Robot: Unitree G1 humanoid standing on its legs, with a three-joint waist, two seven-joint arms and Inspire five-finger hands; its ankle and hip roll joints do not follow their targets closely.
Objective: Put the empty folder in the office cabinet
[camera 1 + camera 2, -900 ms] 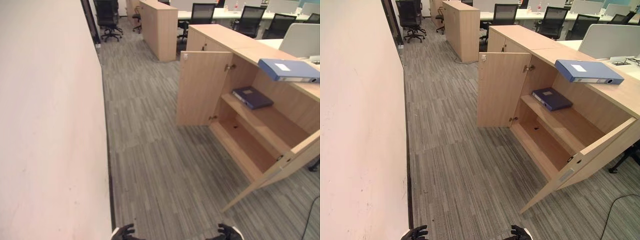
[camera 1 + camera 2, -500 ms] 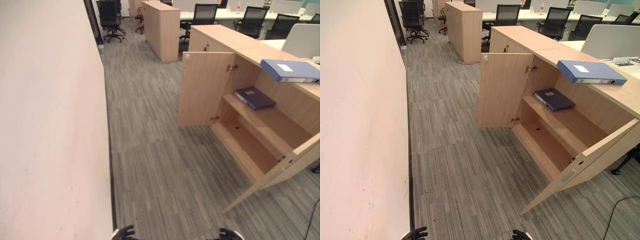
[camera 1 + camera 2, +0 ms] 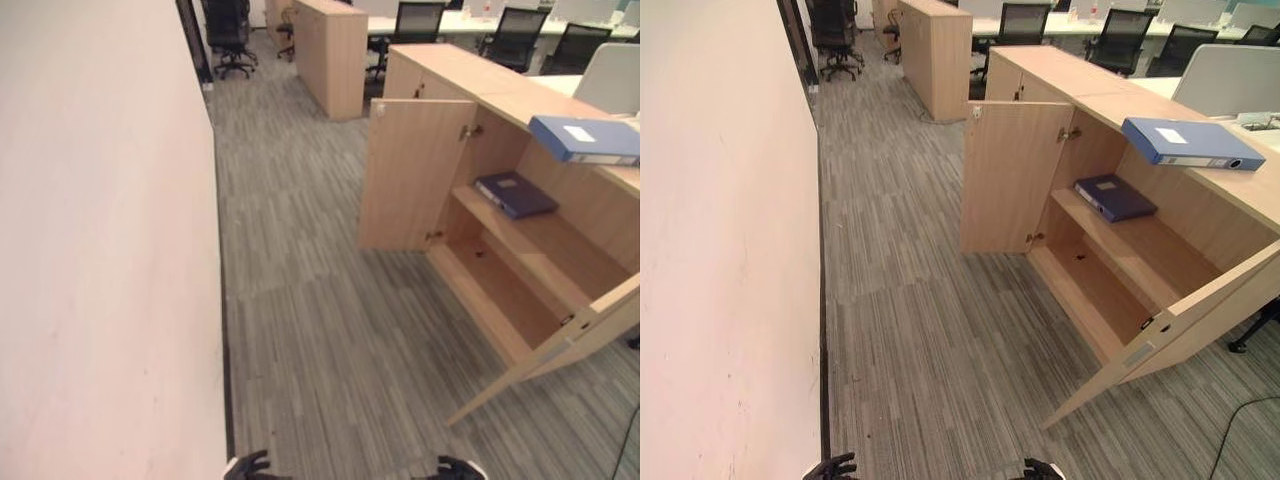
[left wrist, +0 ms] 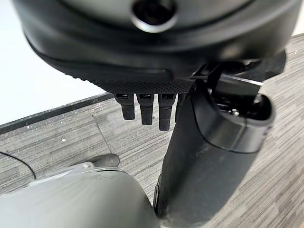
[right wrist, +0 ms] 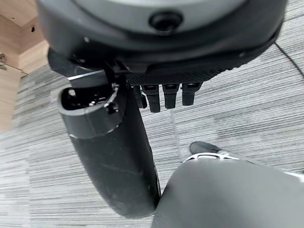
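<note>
Left eye view: the blue folder (image 3: 586, 139) was seen lying flat on the top of the office cabinet (image 3: 470, 82), up and to the right of the robot, its long axis running roughly across the cabinet's top from front to back and its spine turned toward the robot. It was well apart from both hands. The right robot hand (image 3: 455, 467), low at the view's edge, was judged the nearer of the two, as the folder lay off to that side; the left robot hand (image 3: 246, 465) lay farther from it, close by the pale wall (image 3: 100, 250). In each wrist view the fingers were seen hanging straight and relaxed, nothing being held by either the left (image 4: 147, 107) or the right (image 5: 164, 95).

Two folders were counted: the light blue one on top, and a darker one (image 3: 515, 194) lying flat on the upper shelf (image 3: 530, 245) inside. Two cabinet doors stood open, the far door (image 3: 410, 175) and the near door (image 3: 560, 335), and two shelves were exposed. A further cabinet (image 3: 335, 50) and several office chairs (image 3: 225, 35) were seen beyond, across the grey carpet (image 3: 330, 330).
</note>
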